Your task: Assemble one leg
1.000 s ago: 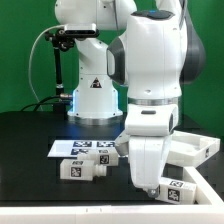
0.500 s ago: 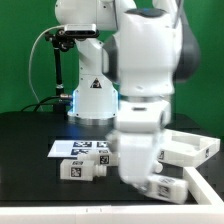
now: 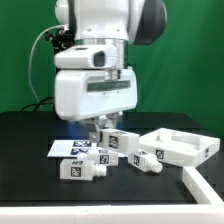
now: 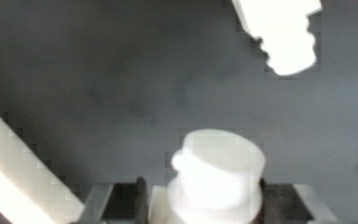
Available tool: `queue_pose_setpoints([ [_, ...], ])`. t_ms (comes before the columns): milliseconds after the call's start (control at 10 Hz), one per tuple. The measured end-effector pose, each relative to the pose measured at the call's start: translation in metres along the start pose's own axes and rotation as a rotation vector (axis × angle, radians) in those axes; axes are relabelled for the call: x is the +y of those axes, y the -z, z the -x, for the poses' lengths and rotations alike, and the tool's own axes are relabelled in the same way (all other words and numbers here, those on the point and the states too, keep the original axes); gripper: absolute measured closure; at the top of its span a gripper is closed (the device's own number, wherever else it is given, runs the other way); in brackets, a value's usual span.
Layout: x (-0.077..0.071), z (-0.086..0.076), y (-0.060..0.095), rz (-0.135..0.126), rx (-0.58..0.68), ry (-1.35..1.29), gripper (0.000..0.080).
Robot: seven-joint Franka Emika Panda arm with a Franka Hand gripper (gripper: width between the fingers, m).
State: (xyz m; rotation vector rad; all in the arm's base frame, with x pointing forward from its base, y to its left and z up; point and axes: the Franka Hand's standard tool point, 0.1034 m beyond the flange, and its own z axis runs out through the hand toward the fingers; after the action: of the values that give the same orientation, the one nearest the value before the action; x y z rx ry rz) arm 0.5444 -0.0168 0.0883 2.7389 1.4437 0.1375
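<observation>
In the wrist view my gripper (image 4: 208, 200) is shut on a white leg (image 4: 217, 170), its rounded stub end pointing up the picture. Dark fingers (image 4: 126, 203) sit on either side of it, above the black table. In the exterior view the gripper (image 3: 102, 128) hangs under the big white arm, and the tagged leg at it (image 3: 120, 140) appears to be the held one. A second leg (image 3: 148, 158) lies to the exterior view's right and also shows in the wrist view (image 4: 279, 35). A third leg (image 3: 80, 168) lies at the front left.
The marker board (image 3: 72, 148) lies flat behind the front left leg. A large flat white square panel with a raised rim (image 3: 186, 146) sits at the exterior view's right. A white bar (image 3: 205, 190) crosses the front right corner and shows in the wrist view (image 4: 16, 165).
The arm has swung from the exterior view's front right toward the middle and risen, carrying a leg. The leg that lay at the front right is gone from that spot.
</observation>
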Motion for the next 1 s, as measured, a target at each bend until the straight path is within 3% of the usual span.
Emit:
queue_pose_setpoints([
  [300,0.002,0.011,-0.001,-0.001,-0.003,-0.021,0.0512],
  [500,-0.008,0.069,0.005,-0.002,-0.034,-0.099,0.0512],
  [600,-0.016,0.101,0.008,0.015,-0.037,-0.11,0.0512],
  [700,-0.027,0.14,0.0,0.016,-0.047,-0.182,0.0512],
  [800,-0.043,0.158,-0.008,-0.011,-0.069,-0.283,0.0512],
  [1000,-0.045,0.155,-0.008,-0.005,-0.063,-0.272,0.0512],
])
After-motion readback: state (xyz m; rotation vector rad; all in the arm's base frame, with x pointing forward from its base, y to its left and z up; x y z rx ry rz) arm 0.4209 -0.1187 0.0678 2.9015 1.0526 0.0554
